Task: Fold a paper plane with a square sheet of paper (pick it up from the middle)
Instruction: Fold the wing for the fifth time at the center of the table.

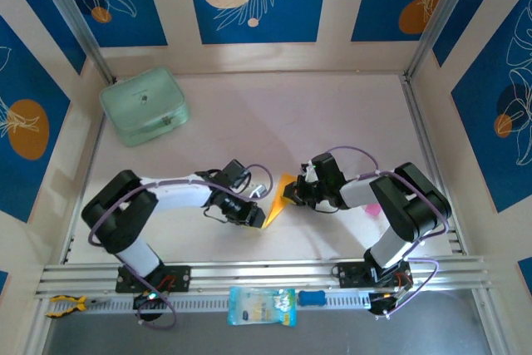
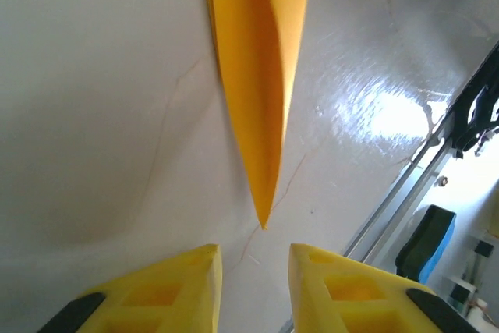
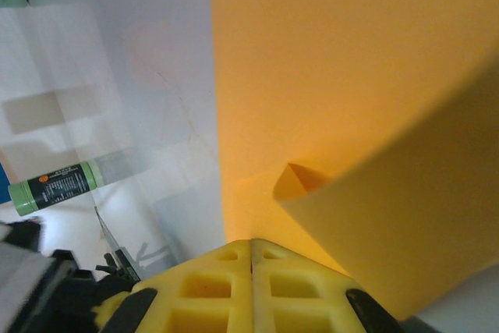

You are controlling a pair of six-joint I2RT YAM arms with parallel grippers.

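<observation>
Although the left pincer (image 2: pixel 253 259) stands released, its yellow fingers (image 2: pixel 183 282) parted over bare table (image 2: pixel 93 130) with nothing between them, the right pincer (image 3: pixel 251 249) is clenched tight, its fingers (image 3: pixel 210 286) pressed flat together, and it grasps the sheet of paper (image 3: pixel 351 76) at the end nearest it. That orange-yellow sheet is folded into a long pointed shape. From the left wrist, it lies straight ahead of the left pincer, its sharp tip aimed at the gap between the fingers and stopping just short of them, touching neither; the upper layer gapes a little along the crease. From the right wrist, the paper spreads out directly beyond the closed tips, one broad face ahead and a darker flap curling back beside one finger, with a small open loop at the fold just ahead of the tips. From above, the sheet lies slanted between the two pincers, its broad end at the right pincer (image 1: pixel 293 197) and its point by the left pincer (image 1: pixel 254 215). Well beyond the left pincer, near the far corner of the table, sits a mint-green case (image 1: pixel 145 106); behind both pincers, by the arm bases, lies a pale blue packet (image 1: pixel 262 306).
</observation>
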